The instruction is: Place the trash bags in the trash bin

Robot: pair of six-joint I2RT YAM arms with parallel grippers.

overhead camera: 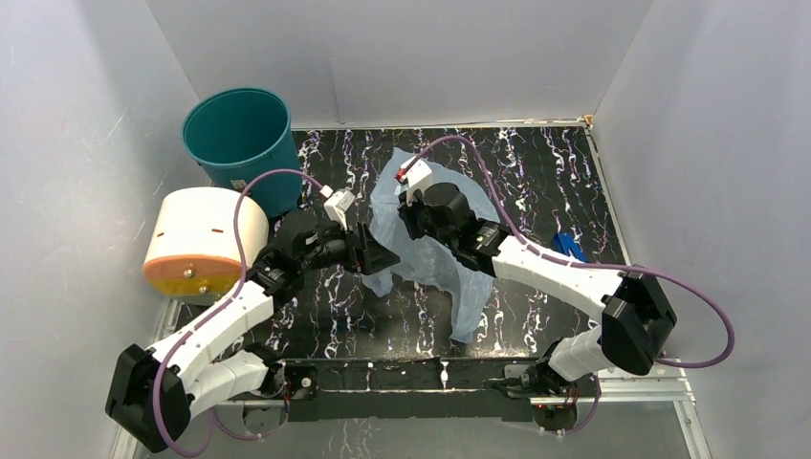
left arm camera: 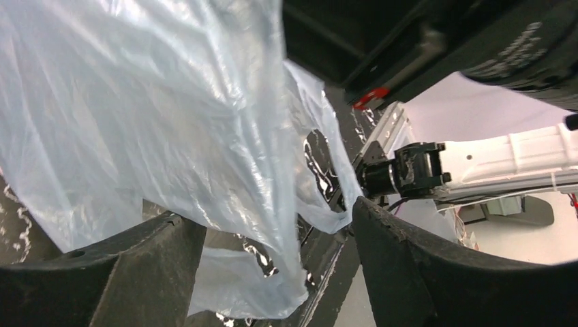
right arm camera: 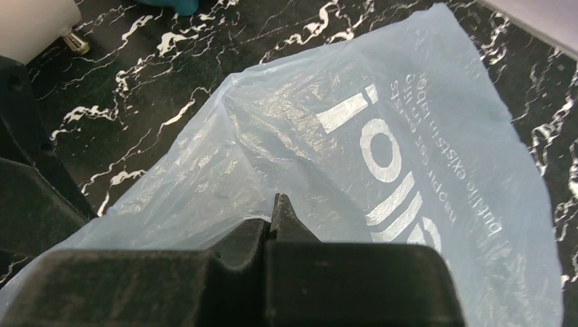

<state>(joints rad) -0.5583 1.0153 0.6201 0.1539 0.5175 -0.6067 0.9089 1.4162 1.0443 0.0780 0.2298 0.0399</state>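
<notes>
**Right claw pinches the bag, left claw gapes**

The trash bag [overhead camera: 432, 260] sprawls crumpled on the black marbled table [overhead camera: 536, 172], mid-table between the two arms, its white lettering facing up; the right claw [right arm camera: 278, 208] has its fingers pressed tight together on a raised fold of the film; the left claw [left arm camera: 272, 272] stands wide apart, plastic hanging loose in the gap, nothing gripped; the teal trash bin [overhead camera: 251, 180] sits upright in the far left corner, apart from the bag; a cream cylinder [overhead camera: 201, 239] with an orange end lies just beside it.
</notes>
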